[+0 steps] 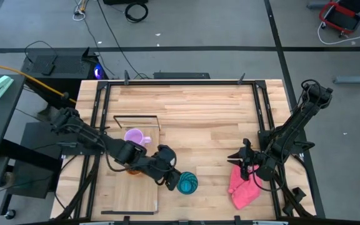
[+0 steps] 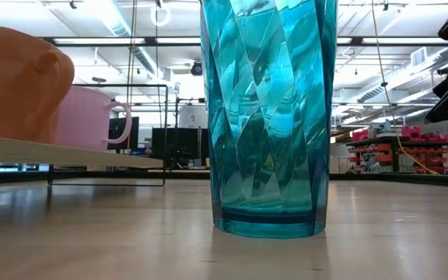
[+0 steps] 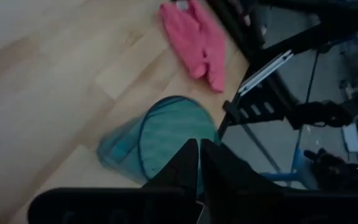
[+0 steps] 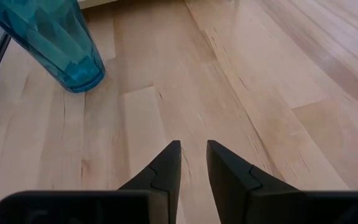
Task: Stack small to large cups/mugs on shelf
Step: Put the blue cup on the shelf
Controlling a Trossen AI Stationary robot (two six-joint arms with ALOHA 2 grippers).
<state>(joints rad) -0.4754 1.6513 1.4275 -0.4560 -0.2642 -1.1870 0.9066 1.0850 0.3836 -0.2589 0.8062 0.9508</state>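
The teal-green cup (image 1: 187, 182) stands upright on its base on the tabletop, just right of the shelf; it fills the low view (image 2: 269, 117). The lilac mug (image 1: 135, 136) and the orange mug (image 2: 14, 85) stand on the light-wood shelf board (image 1: 136, 197), whose black wire frame (image 1: 136, 117) is at its far end. In the high view my left arm hides most of the orange mug. My left gripper (image 3: 199, 158) is shut, right at the teal cup's mouth (image 3: 176, 134). My right gripper (image 4: 193, 155) is open and empty, by the pink cloth (image 1: 242, 190). My left gripper has its shut fingertips (image 3: 188, 155) over the near side of the teal cup's rim (image 3: 166, 177), coming slanting down from the table's left. The fingers hide that part of the rim, so I cannot tell whether they touch it. The cup stands on the table.
The pink cloth lies crumpled near the table's front right, partly under my right gripper. Black frame rails (image 1: 264, 112) run along the table's left and right sides. Bare wood (image 1: 205, 119) lies between the shelf and the right arm.
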